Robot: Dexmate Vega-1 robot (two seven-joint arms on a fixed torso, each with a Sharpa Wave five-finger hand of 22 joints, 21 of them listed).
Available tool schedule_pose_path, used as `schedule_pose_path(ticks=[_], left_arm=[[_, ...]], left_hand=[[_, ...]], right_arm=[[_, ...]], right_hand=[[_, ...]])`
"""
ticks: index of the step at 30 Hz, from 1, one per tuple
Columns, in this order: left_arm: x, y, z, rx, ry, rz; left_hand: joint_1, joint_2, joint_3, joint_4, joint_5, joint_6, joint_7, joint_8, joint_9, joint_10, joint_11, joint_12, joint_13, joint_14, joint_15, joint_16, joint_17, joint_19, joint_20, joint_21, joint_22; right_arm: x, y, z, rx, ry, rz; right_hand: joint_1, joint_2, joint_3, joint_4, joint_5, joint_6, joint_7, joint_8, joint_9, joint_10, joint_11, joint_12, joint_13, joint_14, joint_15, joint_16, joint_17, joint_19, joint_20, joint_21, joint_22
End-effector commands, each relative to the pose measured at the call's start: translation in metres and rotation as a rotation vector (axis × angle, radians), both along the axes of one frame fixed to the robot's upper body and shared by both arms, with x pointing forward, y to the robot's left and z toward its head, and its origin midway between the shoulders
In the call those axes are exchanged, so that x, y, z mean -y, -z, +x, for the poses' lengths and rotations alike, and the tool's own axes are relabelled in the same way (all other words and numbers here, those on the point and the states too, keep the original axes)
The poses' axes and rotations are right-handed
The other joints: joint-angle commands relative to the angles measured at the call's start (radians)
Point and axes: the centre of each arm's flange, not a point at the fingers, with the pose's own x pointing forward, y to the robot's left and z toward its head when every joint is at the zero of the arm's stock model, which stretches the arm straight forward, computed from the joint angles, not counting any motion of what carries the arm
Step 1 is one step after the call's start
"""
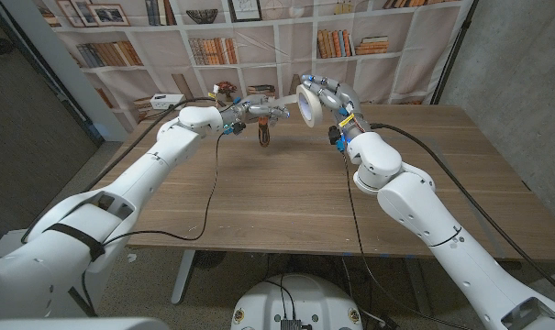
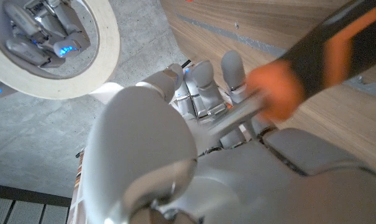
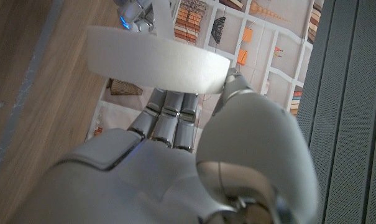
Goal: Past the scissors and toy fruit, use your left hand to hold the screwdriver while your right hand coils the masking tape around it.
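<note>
While the left hand (image 1: 256,113) is raised over the far part of the wooden table (image 1: 286,202), its fingers are closed around a screwdriver (image 1: 264,134), whose dark and orange handle hangs down from the grip toward six o'clock. Seen from the left wrist, the metal shaft runs across the curled fingers (image 2: 203,84) and the handle (image 2: 324,56) juts out beyond them, blurred. At about three o'clock from that hand, near it but apart, the right hand (image 1: 330,99) holds a roll of masking tape (image 1: 307,103) on edge, its open ring turned toward the left hand. From the right wrist, the fingers (image 3: 169,118) reach under the pale band of the roll (image 3: 156,62). Behind the table at twelve o'clock hangs a cloth printed with a white bookshelf (image 1: 259,41), books and small objects.
</note>
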Motion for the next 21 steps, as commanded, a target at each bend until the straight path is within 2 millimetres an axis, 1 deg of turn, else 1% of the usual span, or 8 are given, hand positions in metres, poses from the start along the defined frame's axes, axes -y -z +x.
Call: schedule_pose_path(ticks=[1,11,13,14,15,16,20,21], left_arm=[[-0.002,-0.001,0.002,-0.122,0.054,-0.057],[-0.006,-0.001,0.004,-0.074,-0.004,-0.032],[-0.007,-0.002,0.002,-0.033,-0.048,0.067],[-0.007,-0.004,0.0,-0.001,-0.076,0.119],[-0.007,-0.005,-0.002,0.027,-0.104,0.171],[-0.006,-0.007,-0.004,0.055,-0.122,0.224],[-0.007,-0.01,-0.007,0.083,-0.117,0.332],[-0.006,-0.011,-0.007,0.09,-0.118,0.363]], left_hand=[[0.167,0.158,0.003,-0.001,-0.003,-0.001,-0.004,0.023,0.015,0.003,-0.003,0.009,0.004,0.001,-0.001,0.008,-0.001,0.009,-0.108,0.005,0.001],[0.165,0.159,0.002,0.003,-0.008,-0.003,-0.005,0.023,0.017,0.002,-0.004,0.009,0.003,-0.001,-0.003,0.014,-0.001,0.002,-0.111,0.002,-0.002],[0.159,0.164,0.017,0.021,-0.019,-0.026,-0.01,-0.002,-0.01,-0.019,-0.003,-0.03,-0.047,-0.073,0.022,-0.025,-0.027,-0.052,-0.092,-0.025,-0.03],[0.154,0.158,0.02,0.021,-0.054,-0.09,-0.029,-0.051,-0.048,-0.033,-0.015,-0.077,-0.115,-0.107,0.073,-0.148,-0.193,-0.104,-0.061,-0.04,-0.065],[0.064,0.125,-0.001,0.069,-0.075,-0.187,-0.023,-0.127,-0.093,-0.094,-0.006,-0.138,-0.181,-0.156,0.079,-0.268,-0.335,-0.152,-0.032,-0.09,-0.136],[0.03,0.112,0.001,0.064,-0.074,-0.254,-0.019,-0.183,-0.12,-0.147,-0.012,-0.171,-0.217,-0.195,0.058,-0.352,-0.42,-0.182,-0.012,-0.124,-0.189],[-0.157,0.003,-0.058,0.074,-0.078,-0.451,-0.059,-0.359,-0.208,-0.329,-0.024,-0.265,-0.325,-0.438,0.079,-0.637,-0.631,-0.437,0.107,-0.255,-0.308],[-0.236,-0.056,-0.11,0.086,-0.079,-0.529,-0.065,-0.392,-0.236,-0.405,-0.024,-0.306,-0.357,-0.533,0.101,-0.706,-0.67,-0.523,0.141,-0.3,-0.313]], right_arm=[[-0.005,0.005,0.016,-0.034,0.006,-0.05],[-0.006,0.005,0.023,-0.043,0.001,-0.055],[-0.005,0.005,0.022,-0.036,0.006,-0.044],[-0.004,0.004,0.021,-0.032,0.009,-0.036],[-0.004,0.003,0.02,-0.025,0.015,-0.032],[-0.003,0.002,0.018,-0.016,0.018,-0.035],[-0.001,-0.001,0.014,0.011,0.026,-0.032],[-0.001,-0.001,0.013,0.015,0.027,-0.028]], right_hand=[[0.045,0.05,0.037,-0.028,-0.004,0.112,0.097,-0.002,0.006,0.142,-0.145,0.007,0.003,0.035,-0.194,0.004,0.002,-0.008,-0.001,0.007,-0.001],[0.044,0.05,0.04,-0.029,-0.004,0.113,0.098,-0.007,0.008,0.139,-0.145,0.008,0.004,0.027,-0.195,0.003,0.001,-0.014,-0.002,0.02,-0.011],[0.043,0.051,0.04,-0.029,-0.004,0.114,0.098,-0.007,0.008,0.139,-0.144,0.008,0.005,0.028,-0.196,0.004,0.001,-0.015,-0.002,0.023,-0.013],[0.043,0.05,0.041,-0.029,-0.004,0.113,0.096,-0.008,0.01,0.141,-0.145,0.007,0.001,0.029,-0.196,0.004,0.001,-0.016,-0.003,0.023,-0.014],[0.043,0.05,0.041,-0.029,-0.004,0.114,0.098,-0.008,0.009,0.141,-0.145,0.007,0.001,0.029,-0.195,0.004,0.001,-0.015,-0.002,0.025,-0.015],[0.043,0.05,0.041,-0.03,-0.004,0.115,0.097,-0.009,0.009,0.142,-0.144,0.007,0.0,0.029,-0.195,0.004,0.001,-0.015,-0.002,0.027,-0.016],[0.042,0.05,0.041,-0.03,-0.005,0.116,0.098,-0.01,0.009,0.14,-0.143,0.007,0.002,0.027,-0.195,0.004,0.001,-0.017,-0.003,0.031,-0.02],[0.042,0.05,0.041,-0.03,-0.005,0.116,0.098,-0.01,0.01,0.141,-0.143,0.008,0.002,0.027,-0.195,0.004,0.001,-0.017,-0.003,0.032,-0.02]])
